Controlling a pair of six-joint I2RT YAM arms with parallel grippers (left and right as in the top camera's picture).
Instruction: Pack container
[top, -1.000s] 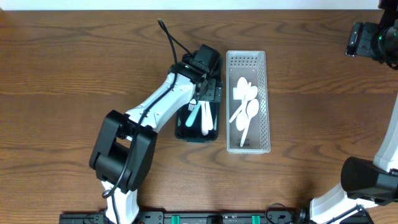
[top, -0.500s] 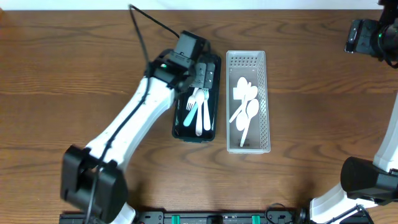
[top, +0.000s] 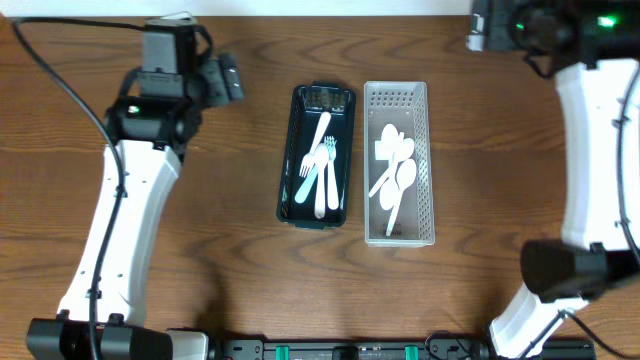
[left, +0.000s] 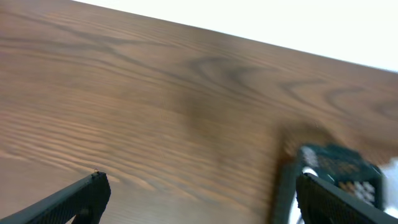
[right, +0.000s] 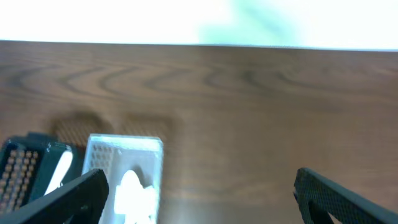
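Observation:
A dark teal container (top: 292, 150) lies mid-table and holds several white forks (top: 320, 170). Beside it on the right a white perforated container (top: 428, 150) holds several white spoons (top: 395, 175). My left gripper (top: 228, 80) is open and empty at the far left, well away from the dark container. In the left wrist view its fingers (left: 199, 196) frame bare wood, with the dark container (left: 336, 165) at right. My right gripper (top: 478, 25) is open and empty at the far edge, to the right of the white container (right: 124, 152).
The brown wooden table (top: 150, 300) spreads around both containers. The far table edge runs along the top of both wrist views. A black rail lies along the front edge (top: 350, 350).
My left arm has pulled back from the dark container to the far left, leaving the forks inside. My right arm has swung in from the right edge toward the table's far middle.

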